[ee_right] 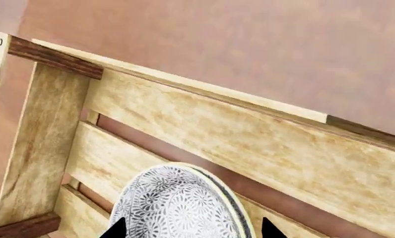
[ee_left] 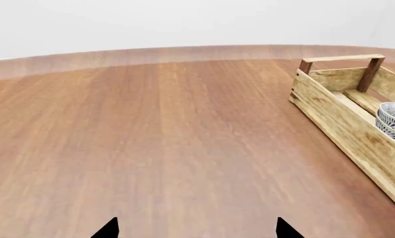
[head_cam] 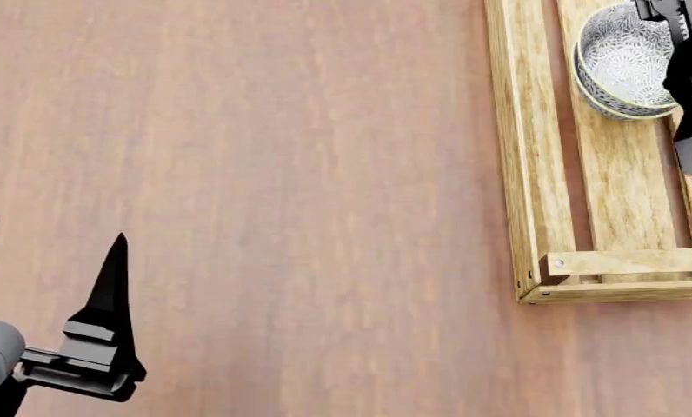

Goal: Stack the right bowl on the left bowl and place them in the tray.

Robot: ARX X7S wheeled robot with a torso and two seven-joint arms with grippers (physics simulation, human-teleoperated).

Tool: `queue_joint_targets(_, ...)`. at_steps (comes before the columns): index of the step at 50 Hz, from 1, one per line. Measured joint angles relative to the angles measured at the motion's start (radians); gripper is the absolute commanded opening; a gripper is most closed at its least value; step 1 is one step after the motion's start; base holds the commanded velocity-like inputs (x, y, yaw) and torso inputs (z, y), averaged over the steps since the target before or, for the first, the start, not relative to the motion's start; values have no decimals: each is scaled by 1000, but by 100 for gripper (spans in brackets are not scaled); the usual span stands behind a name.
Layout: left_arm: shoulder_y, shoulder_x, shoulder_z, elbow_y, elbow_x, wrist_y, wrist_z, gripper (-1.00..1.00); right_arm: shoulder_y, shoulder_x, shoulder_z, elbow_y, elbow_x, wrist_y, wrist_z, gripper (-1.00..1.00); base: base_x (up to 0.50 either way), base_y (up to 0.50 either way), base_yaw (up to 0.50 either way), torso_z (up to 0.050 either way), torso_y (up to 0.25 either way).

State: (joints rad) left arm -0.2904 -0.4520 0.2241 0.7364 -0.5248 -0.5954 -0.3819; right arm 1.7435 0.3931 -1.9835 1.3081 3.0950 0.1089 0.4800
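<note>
L claw (head_cam: 47, 239): low at near-left corner of head view, over bare desk (head_cam: 265, 174), well apart from the tray (head_cam: 529, 174). Two black pointed fingers (head_cam: 112, 278) spread wide, nothing betw. them → released. L wrist view shows same: only the two finger tips at frame edge, set apart, bare wood betw. them.

R claw (ee_right: 191, 230): over the tray, directly above the bowl (head_cam: 624, 61). In head view R arm's black links come in from the far-right edge and overlap the bowl's right rim. R wrist view shows only two small dark tips, one either side of the bowl w/ a gap; contact w/ rim not visible → cannot tell if clenched or released.

Bowl: grey-white floral pattern, yellow-green rim band, upright, sitting inside the tray on its slats, toward the far end. Can't tell if one bowl or two nested.

Tray: light wood, slatted bottom, low plank sides, darker end posts w/ crossbar handle.

Desk: reddish-brown wood grain. Plain white wall (ee_left: 184, 22) behind the far edge.
</note>
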Motion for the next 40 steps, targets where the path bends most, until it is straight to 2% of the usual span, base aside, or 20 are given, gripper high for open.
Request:
queue_joint_targets(14,-7,-2,-3,3,-8,-4,-8,100,88,-57,-244,1,-26,-184,26,100,0,0,0,0,0)
queue_joint_targets(31,-21,5,-9,-7,-1,0,-29,100,156,-176,-437,-4,-43,-165,-210,100,0,0,0,0,0)
queue_joint_targets(36,-24,7,-10,-11,4,-1,-38,100,204,-172,-469,-200,-86,-301,-271,100,0,0,0,0,0)
queue_joint_targets(40,-28,8,-8,-13,8,-3,-45,100,259,-143,-496,-475,-153,-507,-290,100,0,0,0,0,0)
